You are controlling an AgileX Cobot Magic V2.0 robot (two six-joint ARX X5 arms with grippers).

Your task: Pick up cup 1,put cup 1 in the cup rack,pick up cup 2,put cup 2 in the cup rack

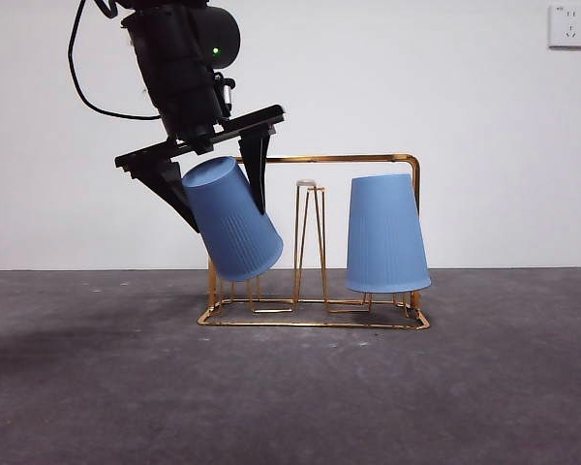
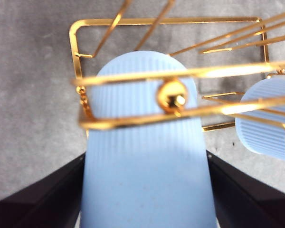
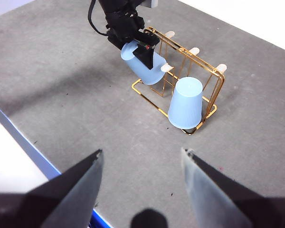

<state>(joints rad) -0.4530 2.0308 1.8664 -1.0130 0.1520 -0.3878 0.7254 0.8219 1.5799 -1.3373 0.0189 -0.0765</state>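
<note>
My left gripper [image 1: 223,194] is shut on a blue ribbed cup [image 1: 237,237], gripping its closed end. The cup is upside down and tilted, its mouth low over the left end of the gold wire cup rack [image 1: 320,158]. In the left wrist view the cup [image 2: 147,175] fills the gap between my jaws, with the rack's wires [image 2: 133,21] across it. A second blue cup [image 1: 385,232] stands upside down on the rack's right end; it also shows in the right wrist view [image 3: 185,107]. My right gripper [image 3: 142,152] is open and empty, high and well away from the rack [image 3: 222,76].
The rack stands on a grey table top [image 1: 465,387] before a white wall with a socket [image 1: 569,26]. A white-tipped middle peg [image 1: 307,184] stands free between the cups. The table's blue-edged side [image 3: 19,137] shows in the right wrist view.
</note>
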